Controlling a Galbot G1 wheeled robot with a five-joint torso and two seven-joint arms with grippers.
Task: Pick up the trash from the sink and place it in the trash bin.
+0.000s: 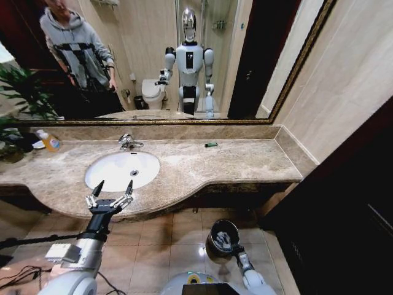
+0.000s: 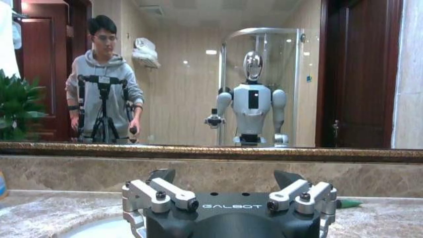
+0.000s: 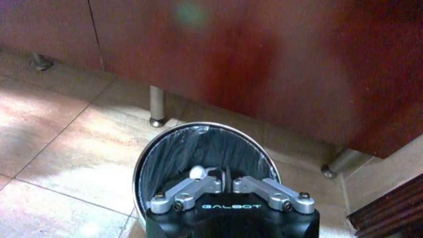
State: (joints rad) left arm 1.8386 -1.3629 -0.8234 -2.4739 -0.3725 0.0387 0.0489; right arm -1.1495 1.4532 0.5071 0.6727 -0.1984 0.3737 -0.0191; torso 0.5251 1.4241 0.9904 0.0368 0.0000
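Beige-brown marble countertop [image 1: 202,161] ran beneath a wide mirror [image 1: 184,61], with the sink [image 1: 110,175] as its landmark. Just in front of the sink hovered the left gripper [image 1: 112,195], fingers spread wide and empty. Well right of the sink lay a small green piece [image 1: 210,145]. Below the sink, on the floor, the right gripper [image 3: 225,179] hung over the trash bin [image 3: 165,153], its fingers nearly together; whether they gripped anything I cannot tell.

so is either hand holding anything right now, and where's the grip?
Left hand is open and empty at the sink's front edge. Right hand is over the trash bin; whether it grips anything cannot be told.
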